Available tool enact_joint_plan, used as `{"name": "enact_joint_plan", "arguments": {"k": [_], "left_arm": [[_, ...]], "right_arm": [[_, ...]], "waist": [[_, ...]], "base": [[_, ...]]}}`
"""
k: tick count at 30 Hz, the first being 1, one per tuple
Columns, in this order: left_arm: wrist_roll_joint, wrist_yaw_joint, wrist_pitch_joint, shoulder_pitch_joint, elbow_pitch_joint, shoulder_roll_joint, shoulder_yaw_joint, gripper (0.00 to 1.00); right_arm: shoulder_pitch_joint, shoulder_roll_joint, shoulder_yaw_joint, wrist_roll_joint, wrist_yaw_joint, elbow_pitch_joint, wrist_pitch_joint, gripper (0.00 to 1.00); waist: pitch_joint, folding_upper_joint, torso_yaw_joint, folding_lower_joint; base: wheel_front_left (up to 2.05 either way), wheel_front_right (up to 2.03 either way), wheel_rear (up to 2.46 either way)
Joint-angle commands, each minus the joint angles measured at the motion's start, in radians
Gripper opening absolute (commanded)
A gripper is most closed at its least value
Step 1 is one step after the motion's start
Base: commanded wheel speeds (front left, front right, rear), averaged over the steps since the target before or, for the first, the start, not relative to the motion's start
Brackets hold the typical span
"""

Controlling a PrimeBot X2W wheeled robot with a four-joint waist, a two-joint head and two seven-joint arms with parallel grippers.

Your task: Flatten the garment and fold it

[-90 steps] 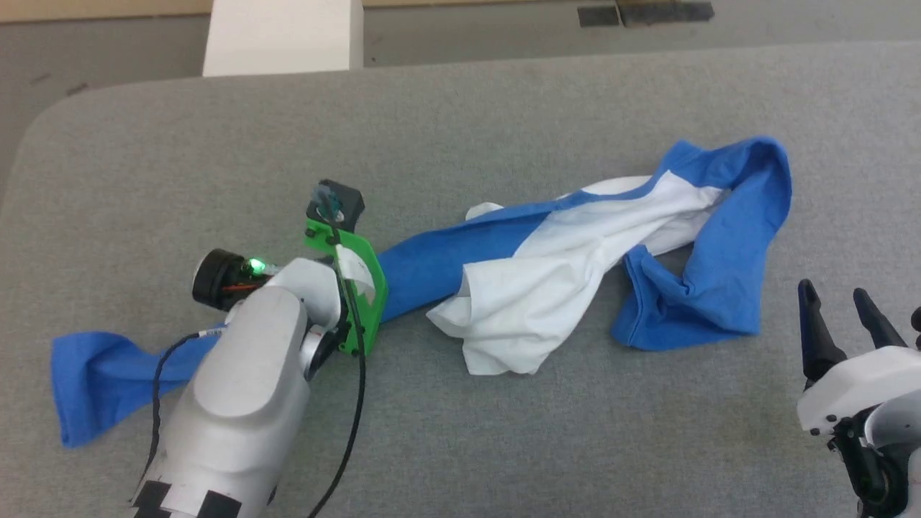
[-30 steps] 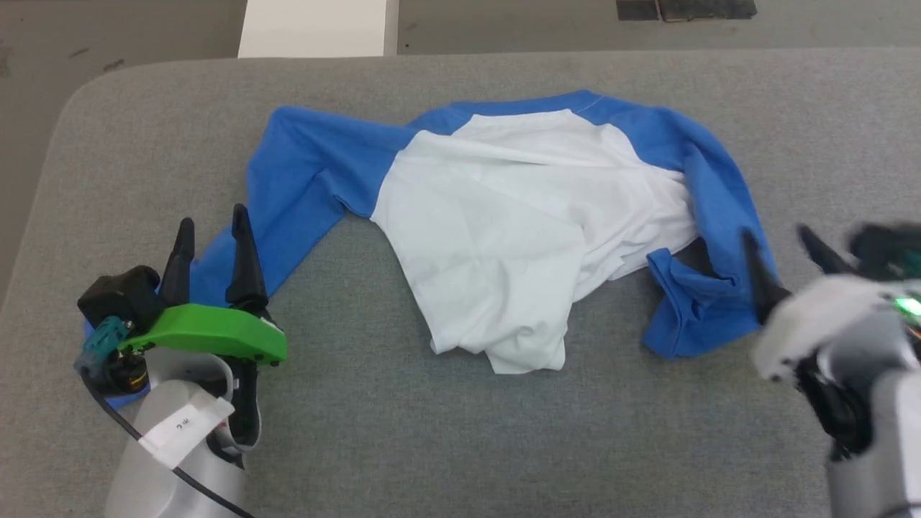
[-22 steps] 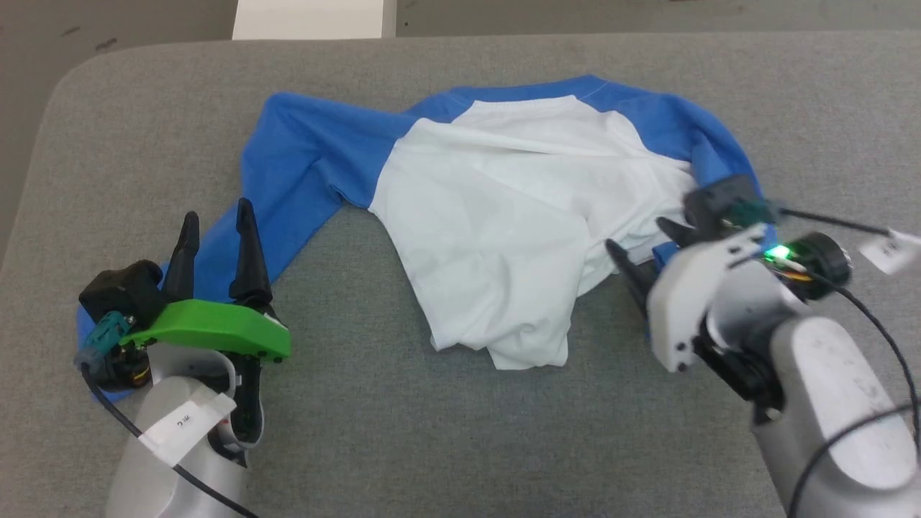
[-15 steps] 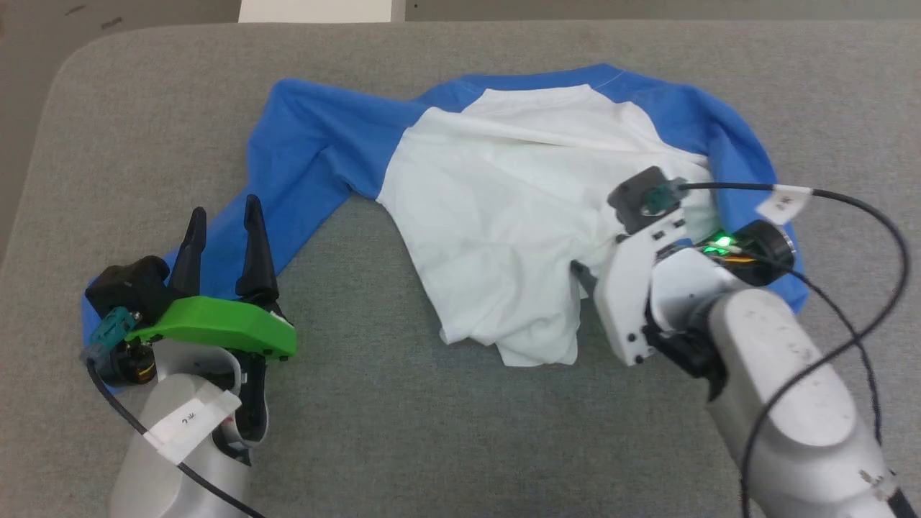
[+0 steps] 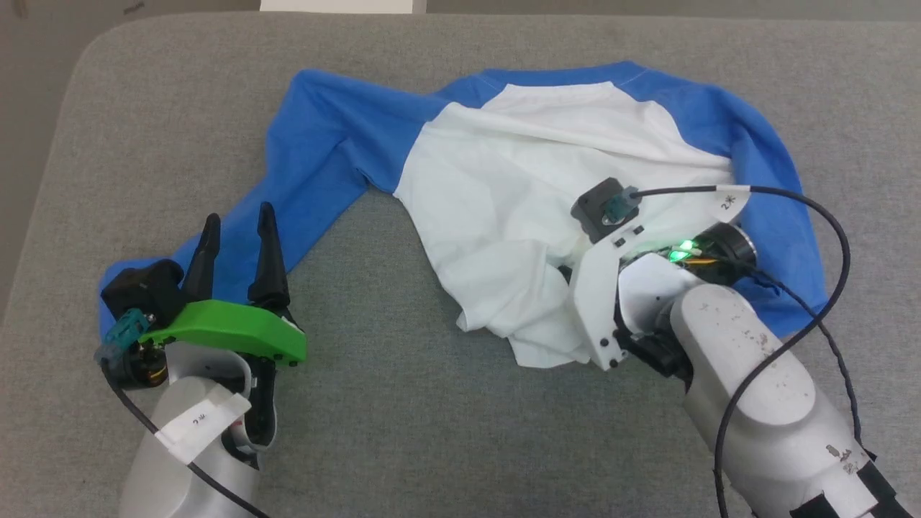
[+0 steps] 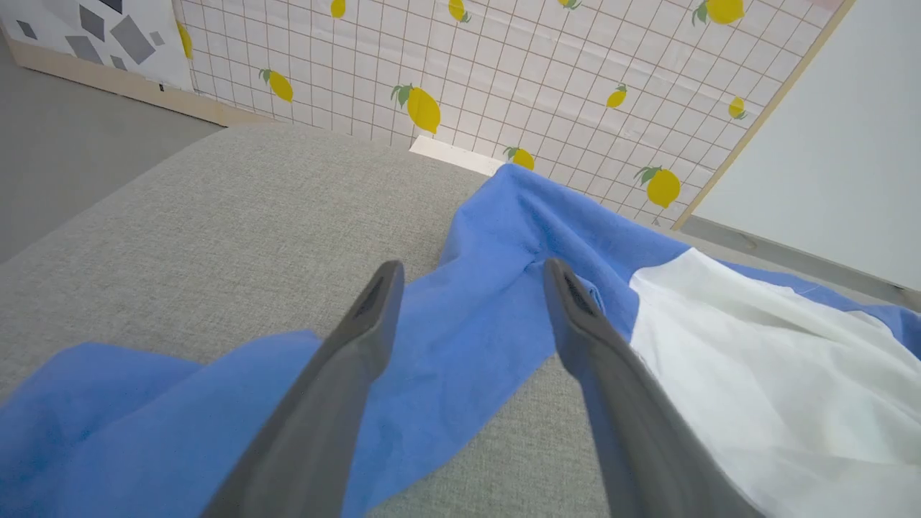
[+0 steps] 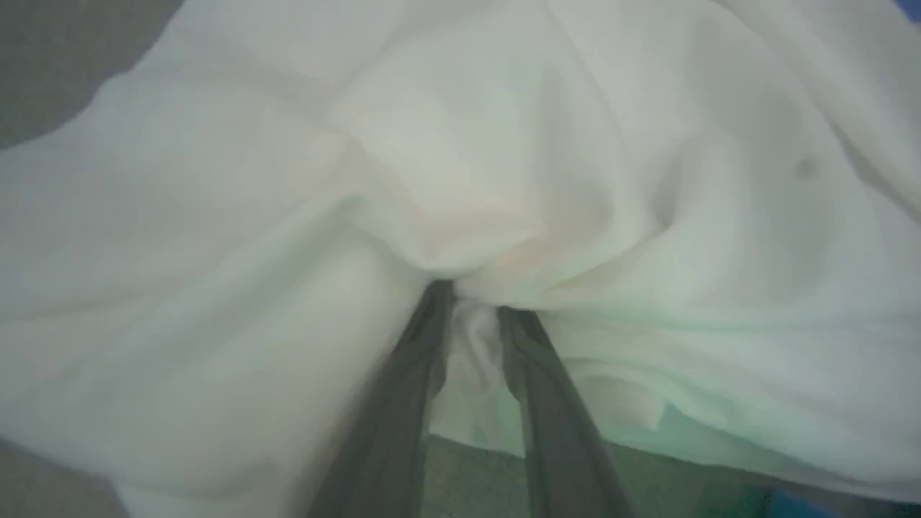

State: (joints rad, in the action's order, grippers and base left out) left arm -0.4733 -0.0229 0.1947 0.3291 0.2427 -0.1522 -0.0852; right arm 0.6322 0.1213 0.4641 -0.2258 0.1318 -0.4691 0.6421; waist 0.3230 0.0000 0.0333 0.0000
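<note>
The garment (image 5: 504, 180), white-bodied with bright blue sleeves, lies partly spread on the grey padded surface (image 5: 432, 432). Its lower white edge is crumpled. My right gripper (image 5: 566, 273) reaches in at that crumpled edge from the right. In the right wrist view its fingers (image 7: 471, 302) stand close together, pinching a bunched white fold of the garment (image 7: 504, 144). My left gripper (image 5: 239, 214) hovers open over the left blue sleeve (image 5: 316, 187). In the left wrist view its fingers (image 6: 471, 265) straddle the sleeve (image 6: 460, 345) with nothing held.
The surface's rounded corner and left edge (image 5: 65, 93) drop to the floor. A white box (image 5: 338, 6) peeks in at the top edge. A lemon-patterned wall (image 6: 504, 72) stands beyond the far edge. The right arm's cable (image 5: 827, 216) arcs over the right sleeve.
My right gripper swung in from the right onto the white body's crumpled edge and narrowed its fingers on a fold. The camera shifted a little. The left gripper stayed open as it moved.
</note>
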Motion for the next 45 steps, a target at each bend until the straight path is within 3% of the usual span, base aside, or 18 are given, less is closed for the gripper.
{"name": "enact_joint_plan", "arguments": {"k": [1, 6, 15, 20, 21, 22, 23, 28, 34, 39, 42, 45], "left_arm": [[-0.003, 0.004, -0.004, 0.004, 0.004, 0.002, -0.004, 1.0], [-0.004, 0.004, -0.007, -0.009, 0.01, -0.002, -0.011, 1.0], [-0.011, -0.008, -0.028, -0.048, 0.009, -0.004, -0.02, 1.0], [-0.017, -0.013, -0.039, -0.058, 0.003, -0.003, -0.024, 1.0], [-0.017, -0.014, -0.042, -0.06, 0.002, -0.004, -0.024, 1.0], [-0.019, -0.015, -0.045, -0.061, 0.002, -0.005, -0.025, 1.0], [-0.019, -0.015, -0.047, -0.063, 0.002, -0.005, -0.026, 1.0], [-0.021, -0.018, -0.051, -0.065, -0.001, -0.008, -0.031, 1.0], [-0.022, -0.022, -0.054, -0.068, -0.007, -0.009, -0.037, 1.0], [-0.021, -0.014, -0.085, -0.063, -0.006, -0.014, -0.059, 1.0], [-0.006, 0.005, -0.161, -0.016, 0.001, -0.027, -0.104, 1.0], [0.01, 0.02, -0.323, 0.069, 0.029, -0.045, -0.165, 1.0]], "right_arm": [[-0.035, 0.01, 0.025, -0.025, -0.001, -0.015, -0.004, 0.0], [-0.098, 0.097, 0.094, -0.144, -0.001, 0.11, 0.036, 0.0], [-0.326, 0.353, 0.206, -0.396, -0.001, 0.465, 0.331, 0.0], [-0.426, 0.399, 0.178, -0.458, -0.001, 0.556, 0.434, 0.0], [-0.435, 0.39, 0.157, -0.457, -0.001, 0.57, 0.419, 0.0], [-0.441, 0.381, 0.141, -0.454, -0.001, 0.579, 0.402, 0.35], [-0.444, 0.374, 0.129, -0.451, -0.001, 0.588, 0.387, 1.0], [-0.457, 0.29, -0.03, -0.452, -0.001, 0.628, 0.23, 1.0], [-0.481, 0.155, -0.319, -0.373, -0.001, 0.625, -0.009, 1.0], [-0.496, 0.061, -0.493, -0.291, -0.001, 0.599, -0.089, 1.0], [-0.496, 0.036, -0.55, -0.26, -0.001, 0.603, -0.097, 1.0], [-0.492, 0.02, -0.585, -0.233, -0.001, 0.61, -0.095, 1.0]], "waist": [[-0.015, 0.0, -0.003, 0.0], [-0.06, 0.0, -0.016, 0.0], [-0.126, 0.0, -0.041, 0.0], [-0.133, 0.0, -0.048, 0.0], [-0.133, 0.0, -0.051, 0.0], [-0.133, 0.0, -0.053, 0.0], [-0.134, 0.0, -0.054, 0.0], [-0.142, 0.0, -0.055, 0.0], [-0.148, 0.0, -0.06, 0.0], [-0.139, 0.0, -0.073, 0.0], [-0.123, 0.0, -0.077, 0.0], [-0.104, 0.0, -0.083, 0.0]], "base": [[0.0, 0.0, 0.0], [0.0, 0.0, 0.0], [0.0, 0.0, 0.0], [0.0, 0.0, 0.0], [0.0, 0.0, 0.0], [0.0, 0.0, 0.0], [0.0, 0.0, 0.0], [0.0, 0.0, 0.0], [0.0, 0.0, 0.0], [0.0, 0.0, 0.0], [0.0, 0.0, 0.0], [0.0, 0.0, 0.0]]}}
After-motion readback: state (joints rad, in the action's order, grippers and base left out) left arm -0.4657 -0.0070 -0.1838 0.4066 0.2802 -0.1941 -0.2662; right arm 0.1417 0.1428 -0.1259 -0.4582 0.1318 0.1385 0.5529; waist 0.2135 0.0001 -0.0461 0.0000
